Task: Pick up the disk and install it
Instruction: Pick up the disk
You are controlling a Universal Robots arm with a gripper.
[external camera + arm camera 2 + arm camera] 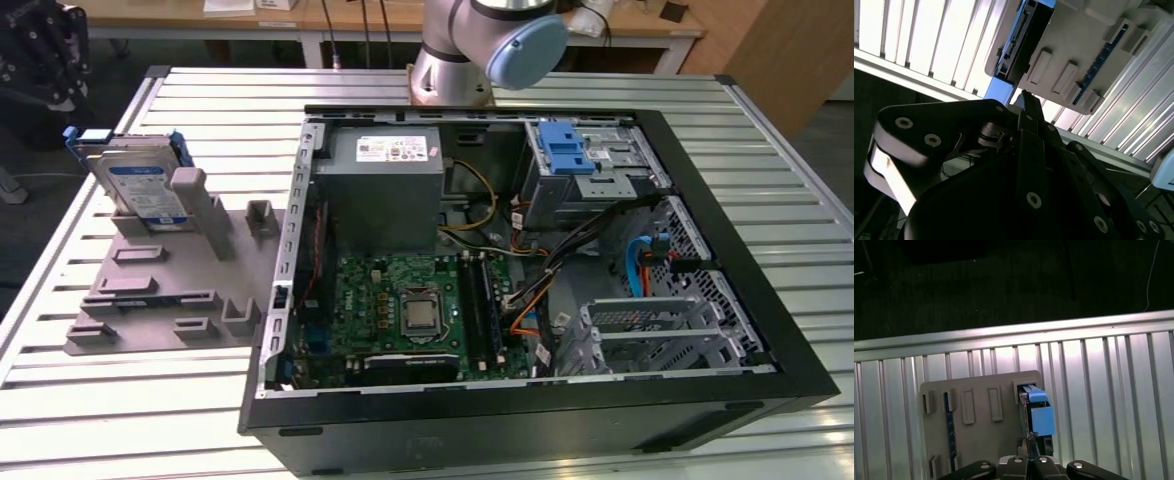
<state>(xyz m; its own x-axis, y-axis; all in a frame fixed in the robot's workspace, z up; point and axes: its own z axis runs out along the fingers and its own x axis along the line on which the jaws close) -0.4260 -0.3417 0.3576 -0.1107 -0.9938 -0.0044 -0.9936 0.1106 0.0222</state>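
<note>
Silver-grey, blue-railed rectangular disk point(140, 185) stood on edge in a grey plastic holder point(160, 300).
Its long axis ran near upright; the black gripper point(1029, 446) hung above it, clenched on nothing.

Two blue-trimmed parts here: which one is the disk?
The disk stands upright in the grey fixture outside the case; the blue latch sits on the drive cage inside.

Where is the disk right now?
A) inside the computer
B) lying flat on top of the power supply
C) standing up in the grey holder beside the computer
C: in the exterior view the disk stands upright in a slot of the grey holder, outside the computer case.
</note>
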